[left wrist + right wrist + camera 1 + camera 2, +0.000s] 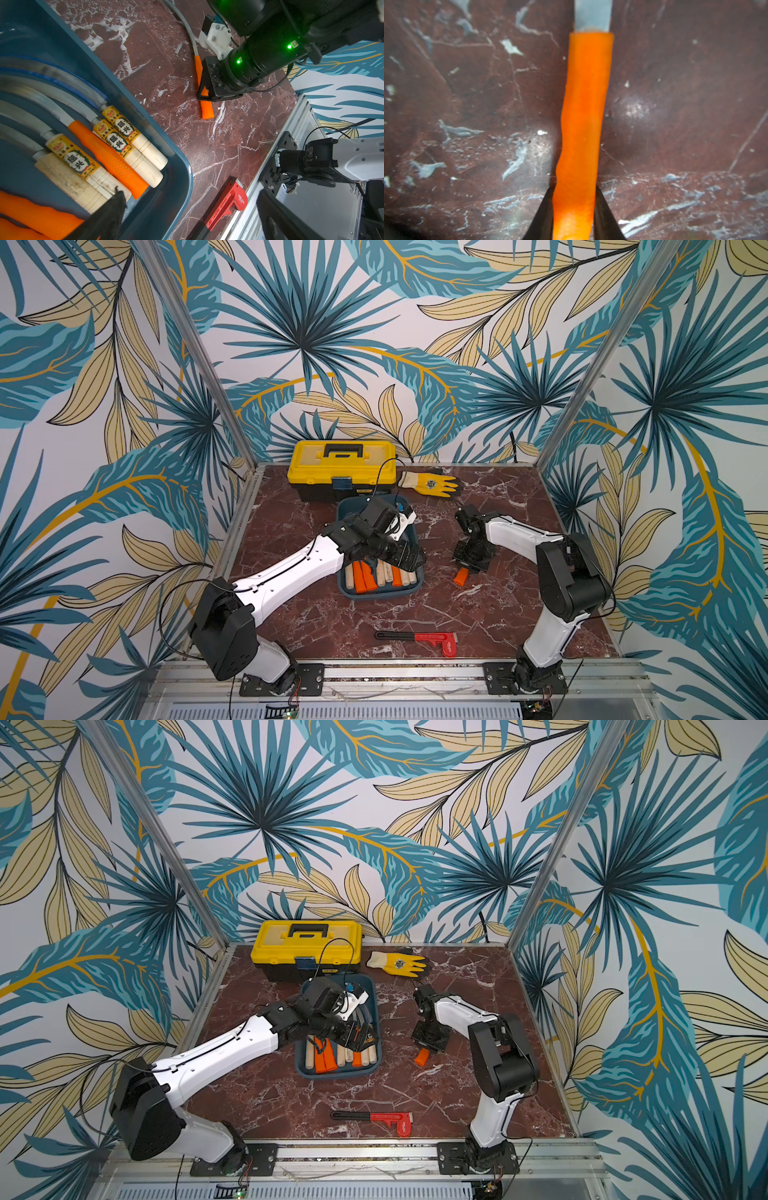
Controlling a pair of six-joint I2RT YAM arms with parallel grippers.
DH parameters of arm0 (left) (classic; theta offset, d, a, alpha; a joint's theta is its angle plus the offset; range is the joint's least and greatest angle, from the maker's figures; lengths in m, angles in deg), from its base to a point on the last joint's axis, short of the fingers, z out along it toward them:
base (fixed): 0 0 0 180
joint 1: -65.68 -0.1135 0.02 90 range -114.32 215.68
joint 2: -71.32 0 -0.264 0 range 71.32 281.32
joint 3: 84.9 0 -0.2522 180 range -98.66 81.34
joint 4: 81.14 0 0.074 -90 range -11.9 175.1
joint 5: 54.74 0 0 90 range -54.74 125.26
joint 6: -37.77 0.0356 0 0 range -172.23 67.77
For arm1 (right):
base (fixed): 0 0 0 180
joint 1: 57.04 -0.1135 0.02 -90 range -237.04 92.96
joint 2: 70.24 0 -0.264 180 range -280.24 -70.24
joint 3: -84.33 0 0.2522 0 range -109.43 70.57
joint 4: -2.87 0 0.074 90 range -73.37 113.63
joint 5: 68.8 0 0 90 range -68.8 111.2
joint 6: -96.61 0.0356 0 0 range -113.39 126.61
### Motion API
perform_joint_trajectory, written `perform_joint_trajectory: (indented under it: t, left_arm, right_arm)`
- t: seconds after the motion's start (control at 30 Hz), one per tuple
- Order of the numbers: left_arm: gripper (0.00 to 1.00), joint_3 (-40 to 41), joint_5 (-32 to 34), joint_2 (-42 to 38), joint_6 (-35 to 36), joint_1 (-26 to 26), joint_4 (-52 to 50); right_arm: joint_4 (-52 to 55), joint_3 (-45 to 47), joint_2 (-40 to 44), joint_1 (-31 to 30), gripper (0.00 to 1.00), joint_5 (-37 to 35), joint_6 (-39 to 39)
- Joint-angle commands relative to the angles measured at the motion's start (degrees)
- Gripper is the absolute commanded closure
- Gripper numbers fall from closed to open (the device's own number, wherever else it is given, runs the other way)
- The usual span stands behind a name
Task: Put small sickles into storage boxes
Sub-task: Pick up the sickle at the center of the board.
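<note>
Dark red marble tabletop (332, 614) fills the cell, with leaf-patterned walls (374, 323) on three sides. Your right claw (465, 568) stands nose-down over the loose sickle (459, 577). In the right wrist view its two black fingers (545, 216) press on either side of the orange handle, so it is clenched on that sickle (583, 124), which lies on the marble.

The sickle's long axis runs front to back through the claw. The butt of the handle sticks out on the claw's front-rail side, angled a little toward the tray (380, 594). The grey blade leaves on the opposite side, and in the left wrist view it curves away past the claw (204, 93); both top views hide it under the arm.

Beside the right claw, on its inner side, the tray holds the other sickles (365, 576). They lie side by side along the tray's length, handles at the front end and blades curving toward the back.

Your left claw (409, 558) hangs over those handles with its fingers spread wide and nothing between them.

Between the two claws and the front rail lies a red wrench (432, 641). Beyond the tray stand a yellow toolbox (341, 466) and a yellow glove (432, 483).
</note>
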Motion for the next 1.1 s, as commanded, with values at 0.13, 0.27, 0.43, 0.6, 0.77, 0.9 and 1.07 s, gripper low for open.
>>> perform_joint_trajectory:
  t: [0.13,0.27,0.43,0.6,0.77,0.9,1.07]
  left_arm:
    - [0.01,-0.2,-0.3,-1.2,0.5,-0.3,-0.6]
    - [0.01,0.2,-0.4,-1.4,0.2,-0.3,-0.6]
    - [0.01,0.3,0.3,-1.9,0.1,-0.3,-0.6]
    - [0.01,0.1,0.8,-2.6,0.0,-0.3,-0.5]
    - [0.00,0.4,1.4,-3.8,0.0,-0.3,-0.6]
    - [0.01,1.1,3.0,-5.8,0.3,-0.3,-0.5]
    - [0.01,2.5,5.1,-8.8,0.0,-0.3,-0.5]
  right_arm:
    - [1.3,3.5,2.5,-0.6,1.00,-1.6,-0.7]
    - [3.5,3.3,5.5,-1.3,1.00,-2.5,-1.4]
    - [5.7,3.0,8.2,-2.4,1.00,-3.6,-1.9]
    - [7.1,2.7,10.6,-3.3,1.00,-3.8,-2.1]
    - [8.7,1.1,11.8,-4.3,1.00,-4.0,-3.0]
    - [9.8,-0.8,12.2,-5.1,1.00,-3.8,-3.6]
    - [10.8,-3.1,11.9,-5.9,1.00,-3.5,-4.5]
